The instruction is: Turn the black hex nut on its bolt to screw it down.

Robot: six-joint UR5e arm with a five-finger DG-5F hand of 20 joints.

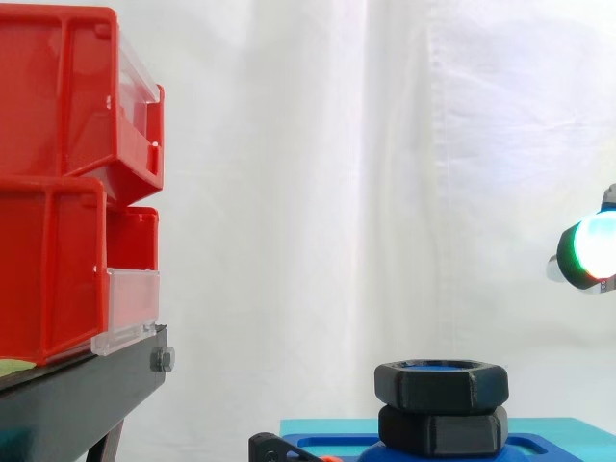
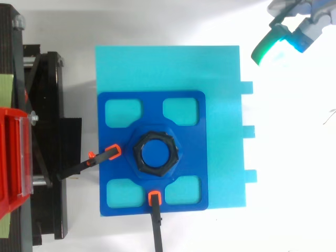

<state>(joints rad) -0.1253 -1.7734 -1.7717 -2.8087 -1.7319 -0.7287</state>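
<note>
The black hex nut [image 2: 137, 153] sits round the top of a blue bolt [image 2: 156, 152] at the middle of a dark blue plate [image 2: 184, 131]. From the side, the nut [image 1: 441, 383] rests on a second black hex piece [image 1: 443, 430] just under it. My hand [image 2: 294, 31] hovers at the upper right, well clear of the nut, beyond the corner of the cyan base [image 2: 223, 105]. It is open, its fingers relaxed with nothing between them. In the side view a glowing green-white fingertip [image 1: 589, 252] shows at the right edge, above nut height.
Two black clamps with orange tips [image 2: 113, 152] [image 2: 154, 198] hold the blue plate from the left and the front. Stacked red bins [image 1: 58, 192] on a black stand [image 1: 77, 395] are at the left. A white curtain hangs behind.
</note>
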